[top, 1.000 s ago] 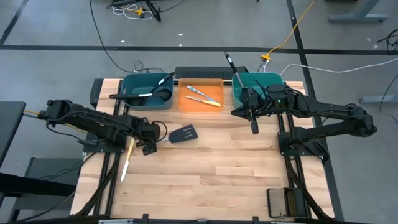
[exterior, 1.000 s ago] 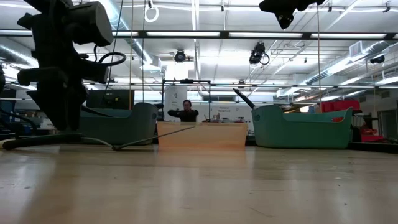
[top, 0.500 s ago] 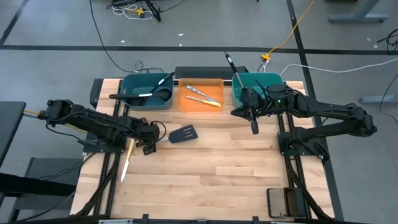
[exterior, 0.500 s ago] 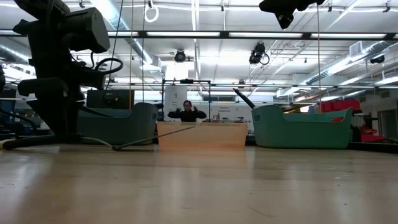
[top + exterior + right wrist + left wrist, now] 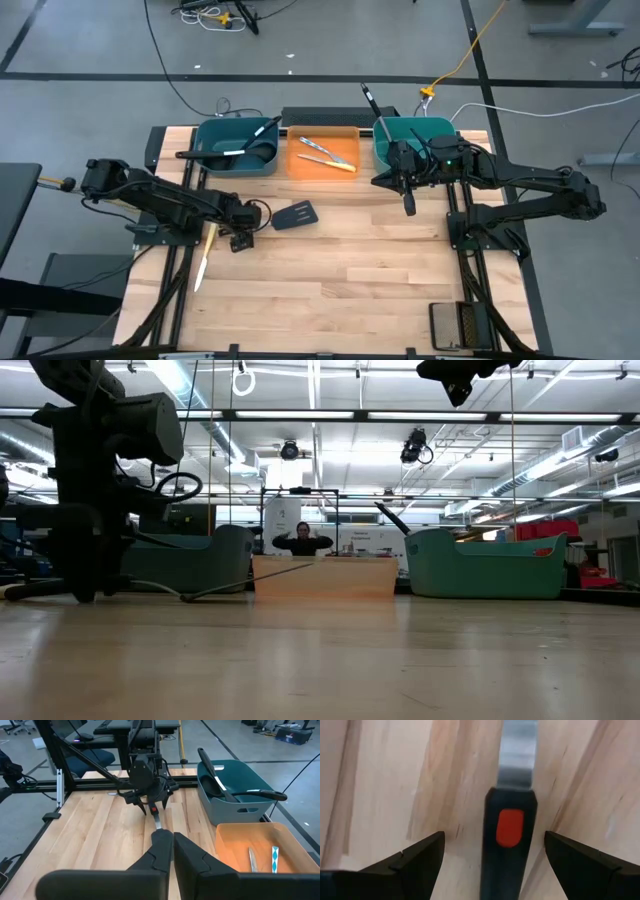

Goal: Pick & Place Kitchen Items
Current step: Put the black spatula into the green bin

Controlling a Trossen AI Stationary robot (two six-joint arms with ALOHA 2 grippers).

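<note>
Straddling spatula point(image 5: 509, 850) | left gripper point(image 5: 492, 862) spread | teal bin point(image 5: 235, 150) near

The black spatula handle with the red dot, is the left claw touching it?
Apart. In the left wrist view, bare wood shows on both sides between the open left claw fingers and the spatula handle.

A black slotted spatula point(image 5: 294, 215) lies flat mid-table. A yellow-handled knife point(image 5: 204, 256) lies at the left. Other tools are kept in far bins.
</note>
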